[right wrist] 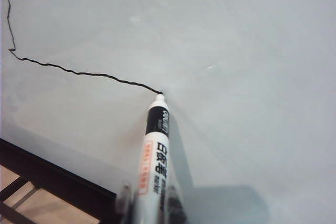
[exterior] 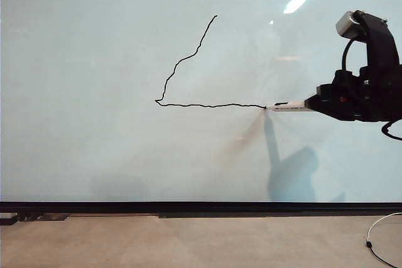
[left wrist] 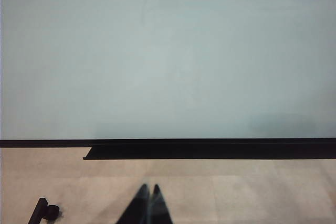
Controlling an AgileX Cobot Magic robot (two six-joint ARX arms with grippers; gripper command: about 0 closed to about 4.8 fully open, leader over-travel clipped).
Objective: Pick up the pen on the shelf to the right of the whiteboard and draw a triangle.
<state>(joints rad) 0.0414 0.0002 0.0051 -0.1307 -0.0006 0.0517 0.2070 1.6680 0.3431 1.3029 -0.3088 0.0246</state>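
A: Where is the pen (exterior: 290,106) right now?

B: The right end effector (exterior: 314,104) has it clamped by the rear of the barrel, at the right side of the exterior view. The pen lies nearly level there, tip pointing left and pressed against the whiteboard (exterior: 94,42).

A: And the drawing?

B: The triangle (exterior: 188,80) is only partly there: one wobbly black line slants from an upper point down to a left corner, and a second runs from that corner roughly level to the right, ending exactly at the pen's tip. No third side closes it.

A: What does the right wrist view give?

B: The pen (right wrist: 156,153) close up, white barrel with a black band and dark print, an orange label along one side, its tip touching the end of the black line (right wrist: 79,72) on the board (right wrist: 236,51). The fingers (right wrist: 124,199) grip the barrel at the frame's edge.

A: The other arm?

B: The left end effector (left wrist: 148,188) hangs low, apart from the whiteboard (left wrist: 168,51), its two dark fingertips pressed together and holding nothing. Ahead of it sit the board's black bottom rail (left wrist: 31,143) and a black shelf (left wrist: 210,152) just under it, over a pale floor (left wrist: 262,192).
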